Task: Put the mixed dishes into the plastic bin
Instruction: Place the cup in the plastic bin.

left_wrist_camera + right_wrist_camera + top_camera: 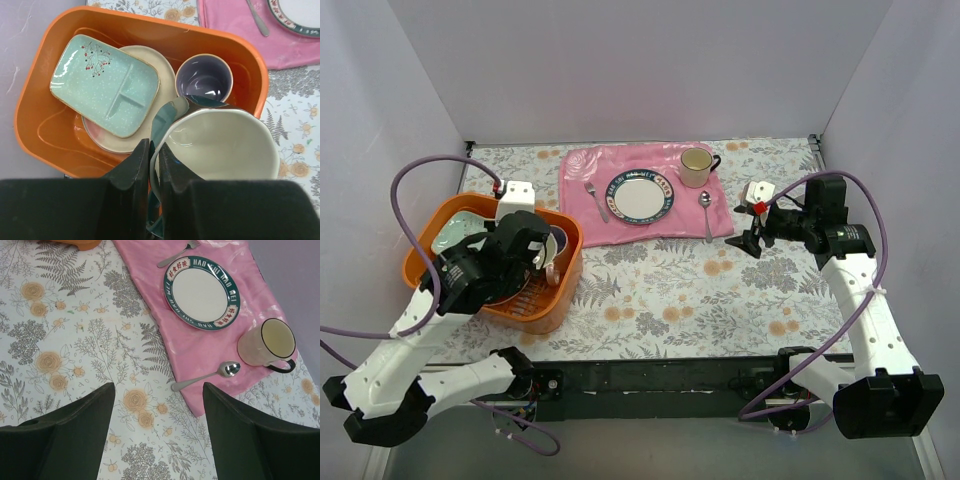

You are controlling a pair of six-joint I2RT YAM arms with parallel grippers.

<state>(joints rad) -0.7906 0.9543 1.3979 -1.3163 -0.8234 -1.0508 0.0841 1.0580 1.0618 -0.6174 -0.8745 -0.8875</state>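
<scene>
The orange plastic bin (428,222) stands at the left; the left wrist view shows its wall (37,85). Inside lie a pale green divided tray (105,82) on a stack of round plates (167,75), and a mug (204,77) with a purple inside, upright. My left gripper (154,150) is shut on the rim of the dark green mug (225,147), which has a cream inside, and holds it over the bin's right half. In the top view the left gripper (542,255) is above the bin. My right gripper (748,243) is open and empty above the tablecloth (157,430).
A pink cloth mat (590,225) lies at the back centre with a white plate with a dark green rim (641,195), a cream-yellow mug (696,166), a fork (597,201) and a spoon (706,212). White walls stand on three sides.
</scene>
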